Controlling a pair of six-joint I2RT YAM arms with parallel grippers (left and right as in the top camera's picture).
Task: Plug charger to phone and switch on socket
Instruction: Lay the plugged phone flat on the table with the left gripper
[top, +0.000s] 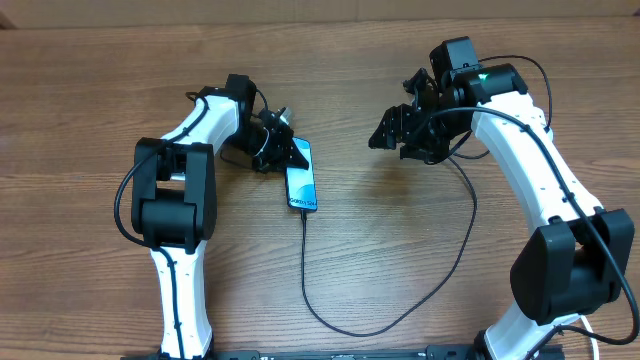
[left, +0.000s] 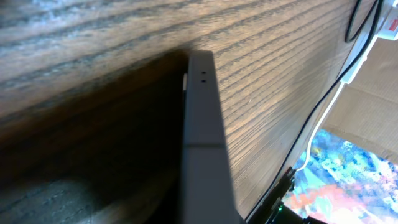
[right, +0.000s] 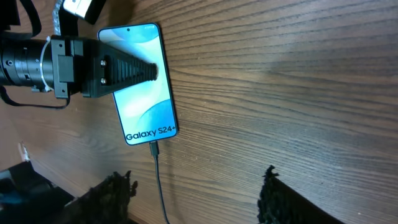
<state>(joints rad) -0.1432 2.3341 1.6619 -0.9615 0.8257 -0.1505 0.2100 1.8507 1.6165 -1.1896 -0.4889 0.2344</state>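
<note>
Phone (top: 301, 178): flat on the table (top: 100, 80), screen up, left of centre.
Charger (top: 305, 270): its connector tip meets the phone's bottom edge; the cable loops toward the right arm.
Left gripper (top: 289, 152): one finger lies over the phone's upper part; the gripper is nearly shut.
Right gripper (right: 196, 177): fingers wide apart, holding nothing.

The left pincer (top: 290, 152) is laid low and flat, arm (top: 205, 120) extended; it is nearly shut. The right pincer (right: 198, 175) is held raised, fingers (right: 115, 193) spread wide.
</note>
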